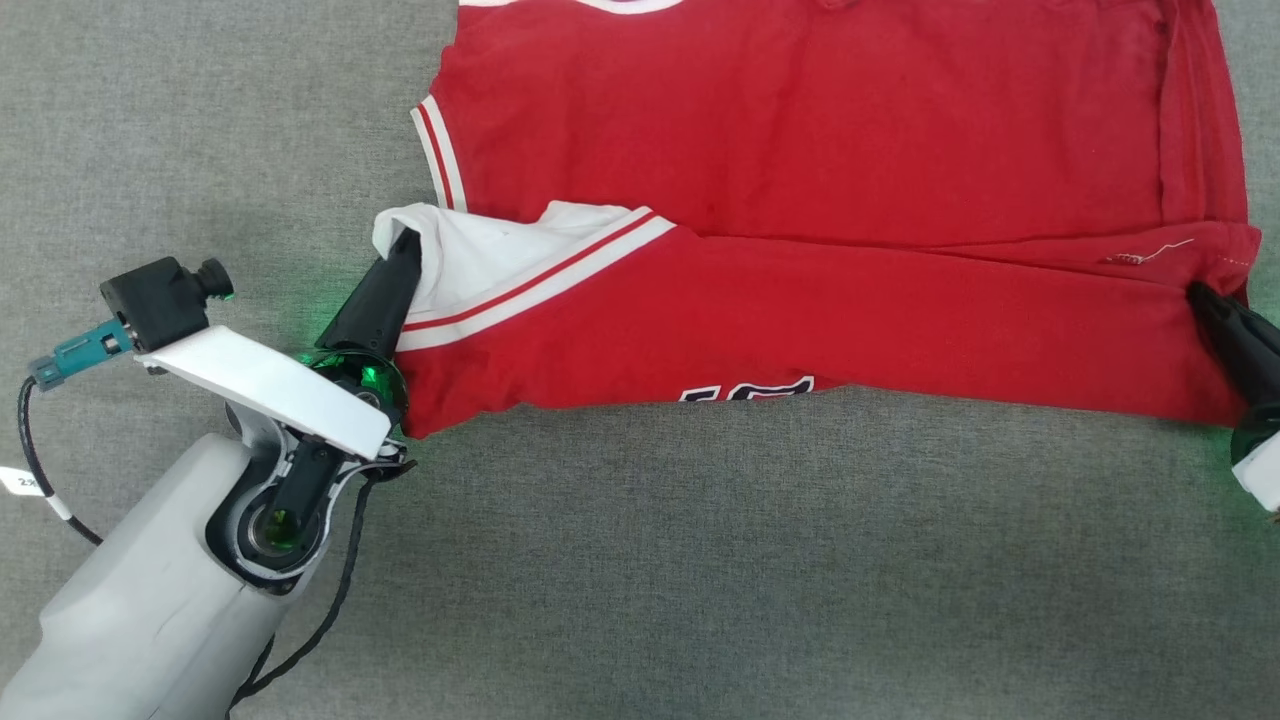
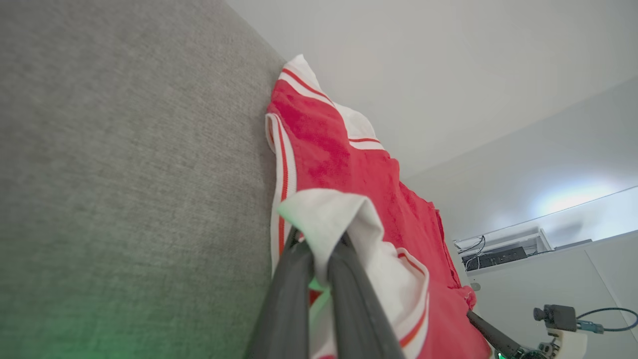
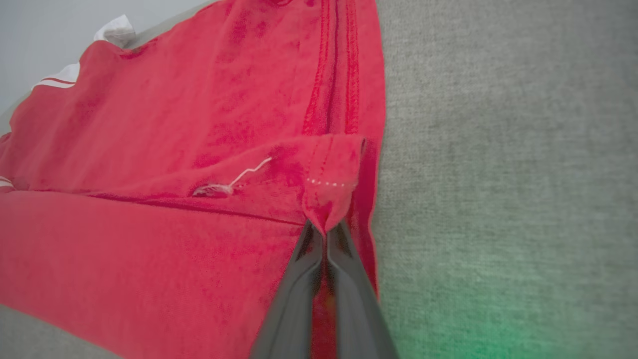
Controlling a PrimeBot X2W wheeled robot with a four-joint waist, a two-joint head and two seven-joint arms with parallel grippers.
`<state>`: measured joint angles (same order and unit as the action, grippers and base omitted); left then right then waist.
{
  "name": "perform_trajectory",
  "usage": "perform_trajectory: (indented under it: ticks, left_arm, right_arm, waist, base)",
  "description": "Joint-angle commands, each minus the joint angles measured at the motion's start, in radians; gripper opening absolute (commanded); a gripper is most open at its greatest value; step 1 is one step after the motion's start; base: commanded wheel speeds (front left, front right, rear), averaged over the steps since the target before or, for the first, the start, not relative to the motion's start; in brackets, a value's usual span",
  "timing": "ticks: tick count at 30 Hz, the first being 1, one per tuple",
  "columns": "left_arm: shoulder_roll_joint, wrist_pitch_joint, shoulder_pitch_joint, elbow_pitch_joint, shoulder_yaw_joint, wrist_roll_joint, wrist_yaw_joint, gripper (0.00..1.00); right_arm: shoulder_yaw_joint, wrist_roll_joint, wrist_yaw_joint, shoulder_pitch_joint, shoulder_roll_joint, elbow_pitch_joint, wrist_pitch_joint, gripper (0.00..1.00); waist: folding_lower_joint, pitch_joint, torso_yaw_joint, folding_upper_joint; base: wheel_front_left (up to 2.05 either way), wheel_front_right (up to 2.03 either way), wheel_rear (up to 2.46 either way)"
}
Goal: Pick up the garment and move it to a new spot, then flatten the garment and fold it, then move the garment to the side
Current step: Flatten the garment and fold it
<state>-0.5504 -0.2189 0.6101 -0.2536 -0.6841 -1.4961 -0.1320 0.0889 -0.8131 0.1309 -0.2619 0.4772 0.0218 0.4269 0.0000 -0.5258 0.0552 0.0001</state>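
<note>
The garment point(image 1: 820, 180), a red shirt with white striped sleeves, lies across the grey surface, its near side folded up only to about the middle. My left gripper point(image 1: 405, 240) is shut on the white sleeve at the fold's left end; in the left wrist view the left gripper point(image 2: 319, 239) pinches white cloth of the garment point(image 2: 329, 149). My right gripper point(image 1: 1200, 292) is shut on the red hem corner at the fold's right end. The right wrist view shows the right gripper point(image 3: 325, 230) clamped on a bunched corner of the garment point(image 3: 174, 149). A sliver of black print peeks out at the near edge.
Grey fabric surface point(image 1: 700, 560) spreads in front of and to the left of the shirt. My left forearm point(image 1: 170, 580) with its cable lies at the lower left. Pale walls and a white shelf unit point(image 2: 503, 249) stand beyond the surface's edge.
</note>
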Motion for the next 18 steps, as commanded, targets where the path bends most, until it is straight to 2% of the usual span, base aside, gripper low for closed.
perform_trajectory:
  ticks: [1, 2, 3, 4, 5, 6, 7, 13, 15, 18]
  left_arm:
    - [0.002, -0.003, -0.005, -0.05, -0.017, 0.003, 0.003, 0.0]
    - [-0.003, -0.006, -0.003, -0.062, -0.025, 0.01, 0.003, 0.0]
    - [-0.011, -0.007, -0.001, -0.077, -0.034, 0.026, 0.003, 0.22]
    - [-0.02, -0.008, 0.002, -0.092, -0.047, 0.045, 0.004, 0.45]
    - [-0.027, -0.011, 0.005, -0.102, -0.062, 0.058, 0.004, 0.84]
    - [-0.038, -0.014, 0.01, -0.111, -0.076, 0.075, 0.004, 1.0]
    - [-0.051, -0.017, 0.017, -0.117, -0.087, 0.097, 0.004, 1.0]
    - [-0.129, -0.033, 0.074, -0.109, -0.167, 0.238, 0.003, 1.0]
    - [-0.147, -0.033, 0.084, -0.101, -0.175, 0.249, 0.003, 1.0]
    - [-0.209, 0.007, 0.113, -0.083, -0.193, 0.295, 0.009, 1.0]
  right_arm:
    - [-0.016, 0.011, 0.0, -0.008, -0.004, 0.016, -0.012, 0.0]
    - [-0.018, 0.017, 0.0, -0.009, -0.005, 0.018, -0.021, 0.0]
    - [-0.02, 0.023, 0.0, -0.011, -0.006, 0.02, -0.032, 0.09]
    - [-0.023, 0.03, 0.0, -0.011, -0.006, 0.022, -0.042, 0.3]
    - [-0.027, 0.034, 0.0, -0.012, -0.008, 0.029, -0.048, 0.58]
    - [-0.031, 0.04, 0.0, -0.012, -0.008, 0.035, -0.053, 0.95]
    - [-0.033, 0.047, 0.0, -0.014, -0.01, 0.039, -0.06, 1.0]
    - [-0.024, 0.109, 0.0, 0.007, -0.012, 0.024, -0.102, 1.0]
    - [-0.017, 0.118, 0.0, 0.01, -0.013, 0.017, -0.111, 1.0]
    - [0.006, 0.148, 0.0, 0.025, -0.018, -0.01, -0.13, 1.0]
  waist:
    - [0.0, 0.0, 0.0, -0.0001]
    - [0.0, 0.002, 0.0, -0.0001]
    - [0.0, 0.004, -0.001, -0.0001]
    - [0.0, 0.007, -0.001, -0.0001]
    - [0.0, 0.012, -0.002, -0.0001]
    - [0.0, 0.017, -0.003, -0.0001]
    - [0.0, 0.022, -0.003, -0.0001]
    - [0.0, 0.072, 0.007, -0.0001]
    - [0.0, 0.08, 0.01, -0.0001]
    - [0.0, 0.103, 0.018, -0.0001]
  base:
    - [0.0, 0.0, 0.0]
    - [0.0, 0.0, 0.0]
    - [0.0, 0.0, 0.0]
    - [0.0, 0.0, 0.0]
    - [0.0, 0.0, 0.0]
    - [0.0, 0.0, 0.0]
    - [0.0, 0.0, 0.0]
    - [0.0, 0.0, 0.0]
    - [0.0, 0.0, 0.0]
    - [0.0, 0.0, 0.0]
